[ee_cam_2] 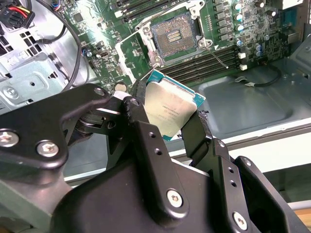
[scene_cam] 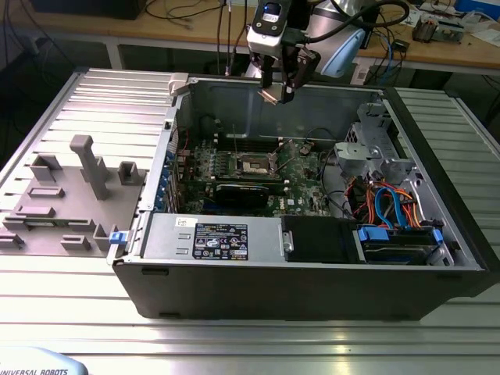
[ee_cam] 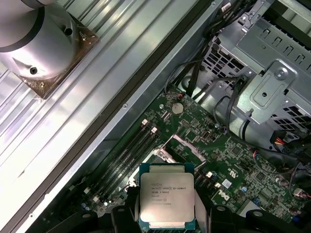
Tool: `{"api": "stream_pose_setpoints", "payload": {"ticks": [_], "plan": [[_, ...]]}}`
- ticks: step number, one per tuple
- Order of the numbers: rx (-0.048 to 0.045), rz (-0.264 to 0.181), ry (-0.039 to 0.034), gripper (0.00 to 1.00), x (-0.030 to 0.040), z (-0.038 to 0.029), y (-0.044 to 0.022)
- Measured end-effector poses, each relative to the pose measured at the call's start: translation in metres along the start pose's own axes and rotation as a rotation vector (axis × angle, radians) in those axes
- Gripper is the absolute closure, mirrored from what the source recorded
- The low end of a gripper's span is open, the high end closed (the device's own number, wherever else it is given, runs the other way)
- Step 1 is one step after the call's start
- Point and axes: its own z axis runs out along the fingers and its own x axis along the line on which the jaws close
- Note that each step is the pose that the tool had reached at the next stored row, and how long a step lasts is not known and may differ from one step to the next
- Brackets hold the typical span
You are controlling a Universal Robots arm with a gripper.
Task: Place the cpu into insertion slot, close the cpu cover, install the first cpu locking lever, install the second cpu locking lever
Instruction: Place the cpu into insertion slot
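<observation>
- Carrying the cpu (ee_cam_2: 170, 109): the gripper (scene_cam: 279, 92) is closed on the chip, its jaws pressing two opposite edges, metal top facing both wrist cameras.
- Position: gripper and chip hang well above the insertion slot (scene_cam: 255, 164), over the far wall of the computer case (scene_cam: 312, 289). The chip is apart from the board.
- The slot's contact field lies bare in the second wrist view (ee_cam_2: 174, 34), so the recess looks ready to receive the chip. The cpu cover stands open.
- Judgement on the step in hand: the chip should be kept level, with its edges squared to the slot's rim and its corner marks matched. It should go straight down with no sideways slide, since the contacts look fine and easily bent.
- A thin metal lever (ee_cam_2: 217, 54) lies just beside the slot and could catch a descending jaw.
- The memory slots (ee_cam_2: 214, 60) run along one side of the slot, and the black graphics card (scene_cam: 250, 191) lies near it on the other.
- The drive cage (scene_cam: 375, 152) and coloured cables (scene_cam: 391, 207) sit well apart from the slot, towards the exterior view's right.
</observation>
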Motion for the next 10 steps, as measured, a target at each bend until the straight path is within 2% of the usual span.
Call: {"api": "stream_pose_setpoints", "payload": {"ticks": [10], "plan": [[-0.0002,0.007,-0.0006,0.46,0.0,0.0,0.0]]}}
